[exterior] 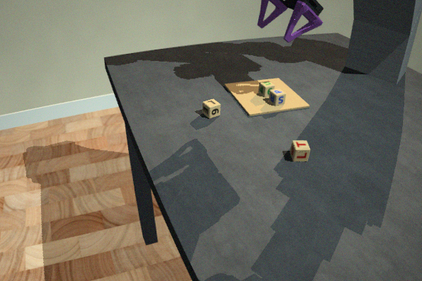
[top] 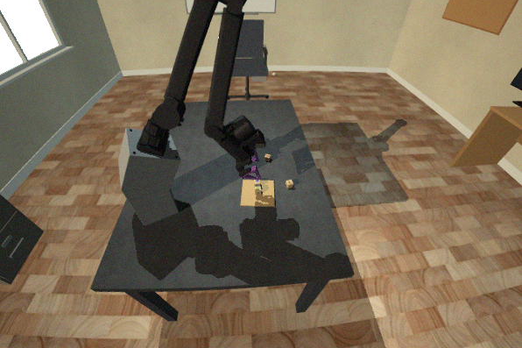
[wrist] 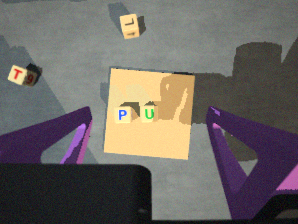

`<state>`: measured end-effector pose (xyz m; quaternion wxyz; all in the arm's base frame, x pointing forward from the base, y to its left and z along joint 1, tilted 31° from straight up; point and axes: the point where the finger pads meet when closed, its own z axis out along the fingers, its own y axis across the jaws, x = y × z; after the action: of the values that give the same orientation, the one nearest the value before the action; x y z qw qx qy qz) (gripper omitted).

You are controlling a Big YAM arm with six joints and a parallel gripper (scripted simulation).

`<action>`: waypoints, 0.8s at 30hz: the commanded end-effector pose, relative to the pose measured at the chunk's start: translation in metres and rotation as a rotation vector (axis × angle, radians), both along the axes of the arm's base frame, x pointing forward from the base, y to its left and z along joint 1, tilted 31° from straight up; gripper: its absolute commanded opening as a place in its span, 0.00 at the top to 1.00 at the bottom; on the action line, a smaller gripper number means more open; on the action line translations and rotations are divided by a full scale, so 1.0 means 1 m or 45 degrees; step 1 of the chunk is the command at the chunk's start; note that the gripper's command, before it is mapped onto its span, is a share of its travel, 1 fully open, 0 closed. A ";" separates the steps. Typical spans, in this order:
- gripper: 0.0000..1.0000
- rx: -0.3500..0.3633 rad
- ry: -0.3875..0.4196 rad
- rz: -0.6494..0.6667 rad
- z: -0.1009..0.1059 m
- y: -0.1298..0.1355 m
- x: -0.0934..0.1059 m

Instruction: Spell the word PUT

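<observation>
A tan mat (top: pixel 267 200) (exterior: pixel 290 103) (wrist: pixel 145 142) lies on the dark table. Two blocks stand on it side by side. In the wrist view the blue P block (wrist: pixel 122 115) (exterior: pixel 277 97) is on the left and the green U block (wrist: pixel 149 113) (exterior: pixel 266 88) is just to its right, not touching it. The block with a red T (exterior: pixel 300 150) (wrist: pixel 22 75) (top: pixel 268 157) on top lies off the mat. A block with dark 7 and 9 (exterior: pixel 212 108) (wrist: pixel 131 25) (top: pixel 289 183) also lies off the mat. My gripper (exterior: pixel 273 33) (top: pixel 253 172) (wrist: pixel 149 112) is open and empty, high above the mat's base-side edge.
The grey robot pedestal (top: pixel 140 174) (exterior: pixel 379 17) stands on the table beside the mat. The table's edge (exterior: pixel 117 98) runs some way behind the 7 and 9 block. A chair (top: pixel 250 56) stands beyond the table.
</observation>
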<state>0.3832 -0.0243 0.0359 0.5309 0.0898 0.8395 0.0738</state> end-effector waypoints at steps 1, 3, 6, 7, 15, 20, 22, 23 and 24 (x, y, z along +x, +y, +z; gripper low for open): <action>0.00 -0.015 0.010 0.018 -0.004 0.003 -0.001; 0.00 -0.015 0.010 0.018 -0.004 0.003 -0.001; 0.00 -0.015 0.010 0.018 -0.004 0.003 -0.001; 0.00 -0.015 0.010 0.018 -0.004 0.003 -0.001; 0.00 -0.015 0.010 0.018 -0.004 0.003 -0.001; 0.00 -0.015 0.010 0.018 -0.004 0.003 -0.001; 0.00 0.009 -0.003 0.000 0.002 0.001 0.002; 0.00 0.017 -0.007 0.006 0.004 0.004 0.005; 0.00 0.023 -0.007 0.004 0.006 0.006 0.008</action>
<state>0.3836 -0.0241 0.0349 0.5284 0.0906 0.8409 0.0739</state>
